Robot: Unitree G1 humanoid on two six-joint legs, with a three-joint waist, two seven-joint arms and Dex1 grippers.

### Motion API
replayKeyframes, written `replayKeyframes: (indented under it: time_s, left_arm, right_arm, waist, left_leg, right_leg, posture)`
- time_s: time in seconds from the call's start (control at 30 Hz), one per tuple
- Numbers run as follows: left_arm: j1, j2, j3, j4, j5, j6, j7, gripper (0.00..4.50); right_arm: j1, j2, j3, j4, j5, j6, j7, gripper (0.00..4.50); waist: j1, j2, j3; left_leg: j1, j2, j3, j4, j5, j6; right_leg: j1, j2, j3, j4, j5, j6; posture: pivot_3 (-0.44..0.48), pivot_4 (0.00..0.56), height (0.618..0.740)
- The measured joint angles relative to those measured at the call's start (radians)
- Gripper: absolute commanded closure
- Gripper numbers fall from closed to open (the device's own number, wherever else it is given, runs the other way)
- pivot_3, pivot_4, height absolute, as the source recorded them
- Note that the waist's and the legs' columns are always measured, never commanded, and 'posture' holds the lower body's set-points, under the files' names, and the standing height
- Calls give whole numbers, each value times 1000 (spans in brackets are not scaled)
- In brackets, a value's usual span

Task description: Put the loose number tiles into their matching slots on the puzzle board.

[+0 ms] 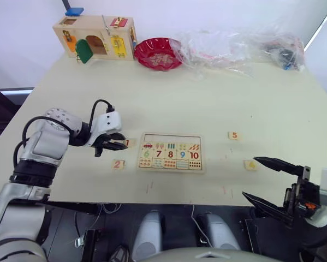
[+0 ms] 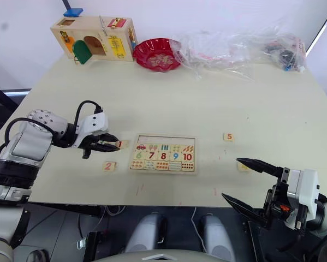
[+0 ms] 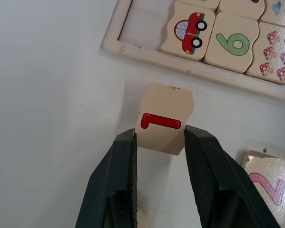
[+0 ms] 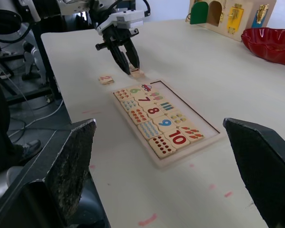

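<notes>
No number tile from 1 to 5 seems slotted yet. The left pincer [image 3: 159,137] grips tile 1 [image 3: 165,117] just beside the board [image 1: 171,152]; tiles 2 [image 1: 118,164], 4 [image 1: 251,164] and 5 [image 1: 234,135] lie loose on the desk [image 1: 207,103]. The right pincer [image 1: 264,183] gapes wide, empty.

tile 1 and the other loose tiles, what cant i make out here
- Tile 1: the left gripper straddles it in the left wrist view; actual contact is unclear.
- Tile 2: cut by that view's edge.
- Tile beside the right gripper: its digit is too small in the left eye view.
</notes>
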Motion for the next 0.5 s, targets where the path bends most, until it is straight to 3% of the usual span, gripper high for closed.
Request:
replayKeyframes:
  time_s: [0.1,0.17,0.33,0.5]
  left_arm:
    - [12,8,-3,0,-1,-1,0,3544]
    - [21,13,-3,-2,-2,3,2,2534]
    - [27,25,-2,-1,-23,20,-2,522]
    - [-60,72,21,168,-108,-142,-118,522]
  right_arm:
    - [6,0,0,0,0,0,0,0]
    - [10,0,0,0,-1,0,0,0]
    - [16,0,1,0,-1,-1,13,0]
    - [-9,-4,13,11,0,-1,22,0]
  waist:
    - [0,0,0]
    - [0,0,0]
    - [0,0,0]
    - [0,0,0]
  left_leg:
    - [0,0,0,0,0,0]
    - [0,0,0,0,0,0]
    - [0,0,0,0,0,0]
    - [0,0,0,0,0,0]
  right_leg:
    - [0,0,0,0,0,0]
    - [0,0,0,0,0,0]
    - [0,0,0,0,0,0]
    - [0,0,0,0,0,0]
  posture:
    - [0,150,740]
    - [0,150,740]
    - [0,150,740]
    - [0,150,740]
